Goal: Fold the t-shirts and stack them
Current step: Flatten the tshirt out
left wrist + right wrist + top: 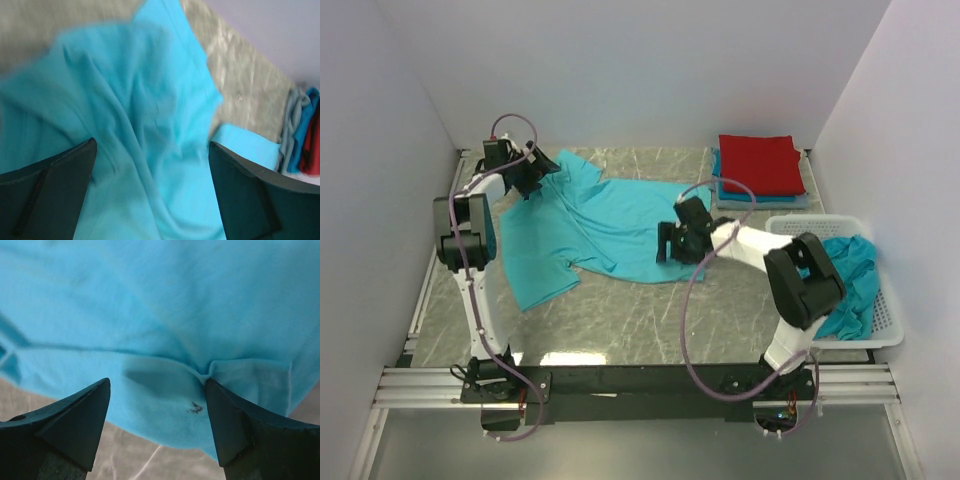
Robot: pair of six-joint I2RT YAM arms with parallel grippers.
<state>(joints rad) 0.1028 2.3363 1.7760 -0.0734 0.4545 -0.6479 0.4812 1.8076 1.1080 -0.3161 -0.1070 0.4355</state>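
A turquoise t-shirt (610, 225) lies spread and wrinkled on the marbled table (620, 310). My left gripper (530, 175) hovers over its far left corner, jaws wide open. In the left wrist view the gripper (152, 150) has only rumpled turquoise cloth (140, 110) between its fingers (55, 190). My right gripper (670, 245) stands at the shirt's near right edge. In the right wrist view this gripper (157, 385) is open over the hem (150, 405), and its right fingertip (225, 410) meets a small pucker in the cloth. Nothing is held.
Folded shirts are stacked at the back right, a red one (760, 163) on top of blue ones (760, 197), also seen from the left wrist as a stack (305, 145). A white lattice basket (815, 222) at the right holds another turquoise shirt (850, 280). White walls close in the table.
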